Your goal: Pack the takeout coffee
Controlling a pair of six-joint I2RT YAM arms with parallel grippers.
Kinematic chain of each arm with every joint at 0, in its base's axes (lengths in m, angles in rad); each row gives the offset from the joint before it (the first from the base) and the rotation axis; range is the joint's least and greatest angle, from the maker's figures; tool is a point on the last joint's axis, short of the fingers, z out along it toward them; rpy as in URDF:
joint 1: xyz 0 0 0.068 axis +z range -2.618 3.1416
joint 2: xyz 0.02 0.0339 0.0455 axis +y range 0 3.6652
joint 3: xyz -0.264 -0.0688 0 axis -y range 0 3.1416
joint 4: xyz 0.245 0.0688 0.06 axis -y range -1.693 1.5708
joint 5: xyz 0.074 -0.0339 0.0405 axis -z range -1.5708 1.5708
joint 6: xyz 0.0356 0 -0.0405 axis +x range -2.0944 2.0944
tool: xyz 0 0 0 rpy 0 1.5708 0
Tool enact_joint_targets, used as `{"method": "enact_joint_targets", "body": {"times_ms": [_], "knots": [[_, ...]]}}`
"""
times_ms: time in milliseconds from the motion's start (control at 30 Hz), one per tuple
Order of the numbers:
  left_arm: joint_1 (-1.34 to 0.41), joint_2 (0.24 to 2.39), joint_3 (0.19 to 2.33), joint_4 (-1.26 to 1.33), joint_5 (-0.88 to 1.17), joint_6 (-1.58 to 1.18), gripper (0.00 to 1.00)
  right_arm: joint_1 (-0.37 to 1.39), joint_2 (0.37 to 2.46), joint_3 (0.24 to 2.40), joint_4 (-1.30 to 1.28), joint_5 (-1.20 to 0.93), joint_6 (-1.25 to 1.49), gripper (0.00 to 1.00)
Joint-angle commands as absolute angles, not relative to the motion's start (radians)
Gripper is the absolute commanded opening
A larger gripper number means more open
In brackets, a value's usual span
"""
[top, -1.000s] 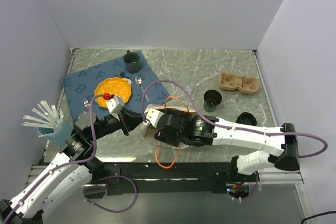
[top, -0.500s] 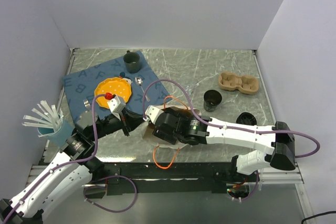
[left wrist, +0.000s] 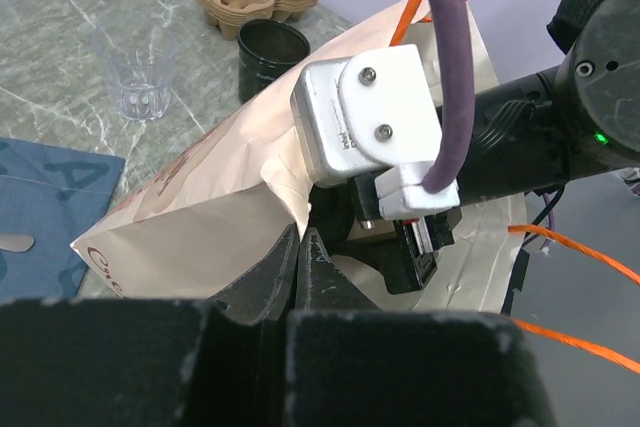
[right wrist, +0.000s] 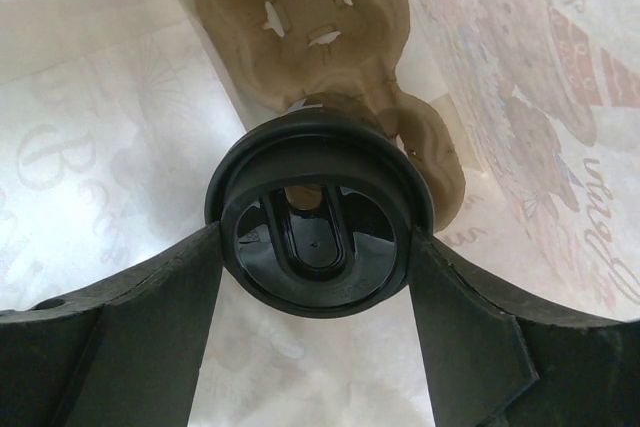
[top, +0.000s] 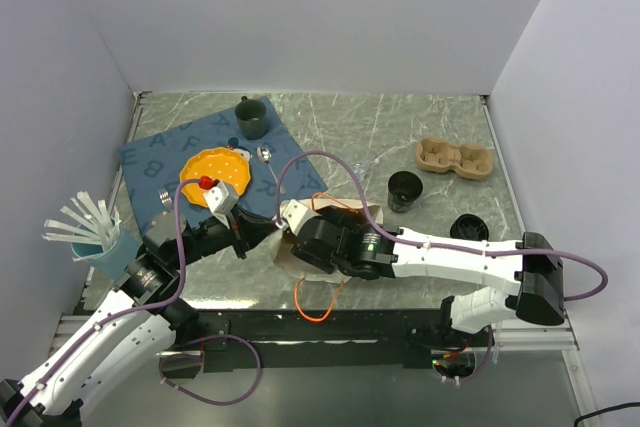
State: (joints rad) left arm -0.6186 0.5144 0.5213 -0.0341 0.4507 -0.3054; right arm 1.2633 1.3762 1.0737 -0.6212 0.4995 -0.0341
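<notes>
A tan paper bag [left wrist: 215, 202] stands upright mid-table, also seen in the top view [top: 283, 249]. My left gripper [left wrist: 298, 245] is shut on the edge of the bag's mouth. My right gripper [right wrist: 315, 267] is inside the bag, shut on a dark coffee cup by its round black lid [right wrist: 318, 239]. A brown pulp tray [right wrist: 320, 47] lies inside the bag just beyond the cup. A second pulp tray [top: 455, 158] sits at the back right. An open dark cup [top: 405, 190] and a loose black lid [top: 469, 227] stand outside the bag.
A blue placemat [top: 160, 152] at the left holds an orange plate [top: 215, 169], a spoon and a dark green mug [top: 250, 118]. A clear glass [left wrist: 140, 77] stands beyond the bag. A blue cup of white sticks [top: 100, 237] is at the far left. The bag's orange cord handle loops near the front edge.
My right arm has pushed a little farther into the bag with the lidded cup. My left gripper has kept its hold on the bag's edge.
</notes>
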Motion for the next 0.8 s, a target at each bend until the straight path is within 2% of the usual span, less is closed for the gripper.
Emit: {"method": "enact_joint_targets", "body": {"times_ms": [0,333,767], "knots": [[-0.621,0.505,0.535,-0.034,0.456,-0.31,0.01,1.244,1.324,1.061,-0.655,0.526,-0.012,0.47],[-0.621,0.515,0.529,-0.029,0.454,-0.275,0.01,1.2,1.224,1.086,-0.75,0.495,-0.075,0.47],[-0.621,0.503,0.505,0.018,0.5,-0.285,0.01,1.15,1.256,1.032,-0.654,0.459,-0.149,0.47]]}}
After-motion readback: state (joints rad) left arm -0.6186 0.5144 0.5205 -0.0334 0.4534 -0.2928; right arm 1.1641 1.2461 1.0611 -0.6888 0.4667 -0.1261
